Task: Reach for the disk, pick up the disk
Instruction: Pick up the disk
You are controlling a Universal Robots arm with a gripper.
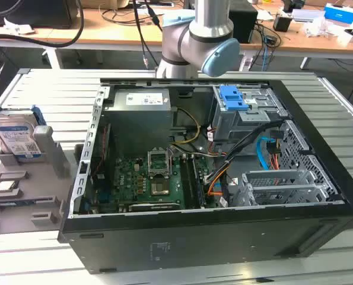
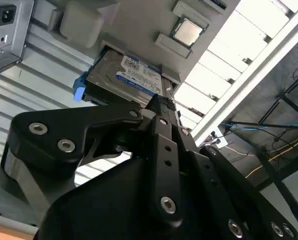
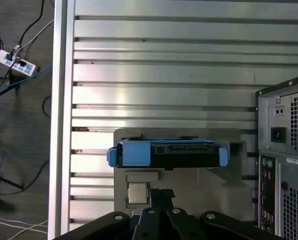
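The disk [image 1: 19, 139] is a silver hard drive with a white and blue label and blue rails. It stands on edge in the grey slotted stand [image 1: 22, 196] at the exterior view's left. In both wrist views the disk [image 2: 133, 75] [image 3: 169, 154] lies a clear distance beyond my gripper's tips. My black gripper [image 2: 160, 102] [image 3: 162, 192] hangs over the stand [image 3: 189, 185] with its fingers drawn together and nothing between them. Only the arm's grey and blue joint [image 1: 203, 44] shows in the exterior view.
An open computer case [image 1: 212, 237] sits beside the stand, with a blue latch [image 1: 232, 98] on its metal drive cage. A square processor chip [image 3: 137, 192] rests on the stand near the disk. The ribbed metal table [image 3: 164, 65] spreads around, and its edge rail [image 3: 61, 125] borders the floor.
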